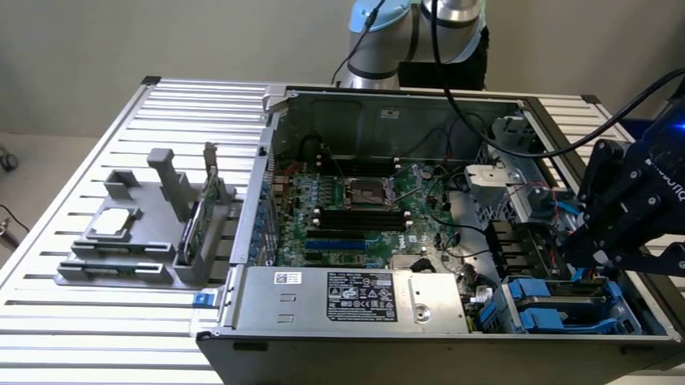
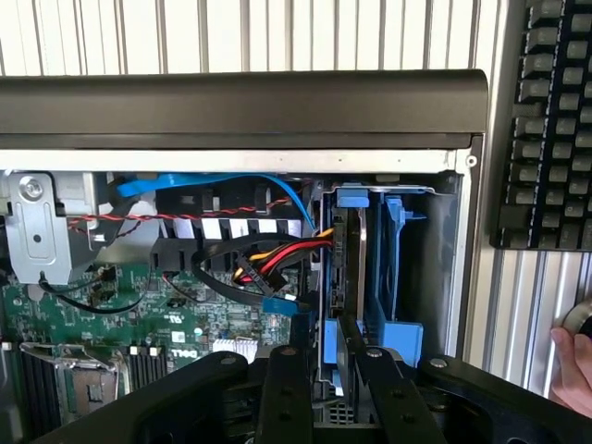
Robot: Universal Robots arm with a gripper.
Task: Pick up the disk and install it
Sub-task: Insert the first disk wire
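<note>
One hand, disk near it in the bay

One black linkage hand hangs over the drive-bay corner of the open grey computer case. Flat silver-grey disk in its blue plastic carrier stands on edge in the bay, long axis running straight away from the hand, in line with it. Fingertips sit above the carrier and to one side of it, over the cables; they don't pinch it.

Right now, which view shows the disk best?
The wrist view: the disk stands edge-on in its blue carrier inside the drive bay, just past the end effector. The exterior view gives a partial look at it, low in the case corner.
</note>
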